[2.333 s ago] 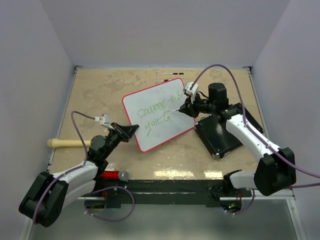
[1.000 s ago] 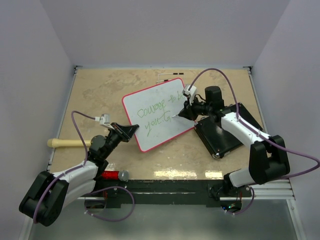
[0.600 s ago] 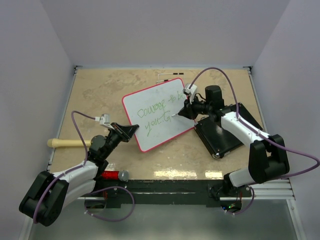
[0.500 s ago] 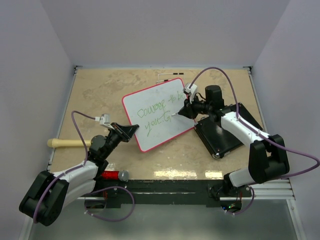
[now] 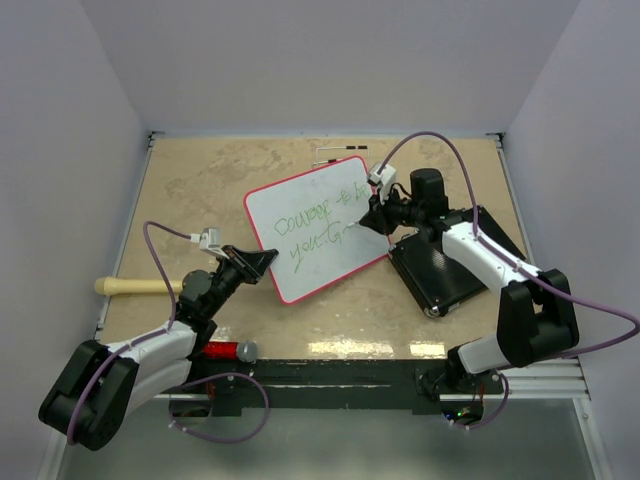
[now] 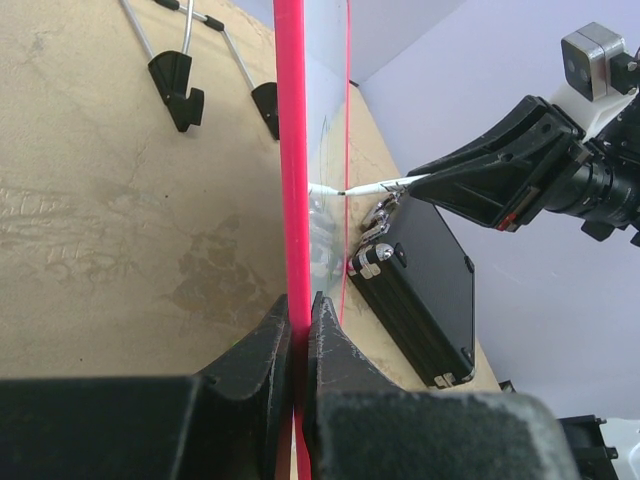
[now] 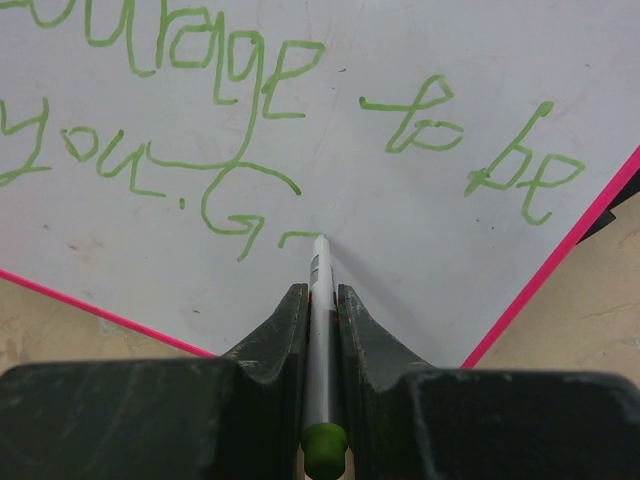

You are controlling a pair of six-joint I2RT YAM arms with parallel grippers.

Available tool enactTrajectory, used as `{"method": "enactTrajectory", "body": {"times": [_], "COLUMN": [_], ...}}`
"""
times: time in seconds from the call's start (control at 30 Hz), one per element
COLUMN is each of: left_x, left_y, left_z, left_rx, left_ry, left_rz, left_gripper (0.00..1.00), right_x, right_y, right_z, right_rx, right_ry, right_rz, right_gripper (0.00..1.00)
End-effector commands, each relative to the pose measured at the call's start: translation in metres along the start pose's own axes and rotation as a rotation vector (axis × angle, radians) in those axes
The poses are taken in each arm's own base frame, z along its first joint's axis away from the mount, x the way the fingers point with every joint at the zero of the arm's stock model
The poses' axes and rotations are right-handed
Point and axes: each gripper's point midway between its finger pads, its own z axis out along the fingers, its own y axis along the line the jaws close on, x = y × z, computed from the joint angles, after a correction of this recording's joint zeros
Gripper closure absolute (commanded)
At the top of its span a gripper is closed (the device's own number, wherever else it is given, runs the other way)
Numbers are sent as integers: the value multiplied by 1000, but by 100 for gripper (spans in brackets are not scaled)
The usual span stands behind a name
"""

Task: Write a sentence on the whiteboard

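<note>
Whiteboard work on a beige, marbled table (image 5: 200,180), boxed in by plain pale walls on three sides.

The whiteboard (image 5: 300,205) sits askew at mid-table, and the left gripper (image 6: 300,310) is pinched tight on its near-left red rim. The right gripper (image 7: 318,300) is clamped on a marker (image 7: 317,262), whose tip meets the board at a short green stroke beside the "G". A black case (image 5: 440,265) lies just right of the board.
</note>
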Motion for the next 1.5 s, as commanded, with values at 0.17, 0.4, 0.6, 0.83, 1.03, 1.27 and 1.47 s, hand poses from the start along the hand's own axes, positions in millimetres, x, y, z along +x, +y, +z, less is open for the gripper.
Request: {"method": "enactTrajectory", "body": {"times": [0.17,0.4,0.6,0.83,1.03,1.27,1.47], "left_x": [28,28,28,28,28,30,29], "left_y": [0,0,0,-1,0,3,1], "left_z": [-11,-11,-11,-10,-11,-12,-12], "left_rx": [59,61,61,64,60,53,59], "left_ry": [109,109,111,110,110,116,111], "left_rz": [93,93,91,92,94,96,97], "left_gripper": [100,100,100,100,100,100,100], "right_x": [1,2,-12,-23,-32,-30,-20], "right_y": [-4,13,22,17,6,0,-8], "right_z": [-5,-4,1,3,-6,-16,-9], "right_rx": [6,-70,-96,-70,-18,7,16], "right_ry": [47,51,17,-12,-29,-34,-6], "right_rz": [-60,-70,-80,-69,-76,-78,-66], "right_gripper": [100,100,100,100,100,100,100]}}
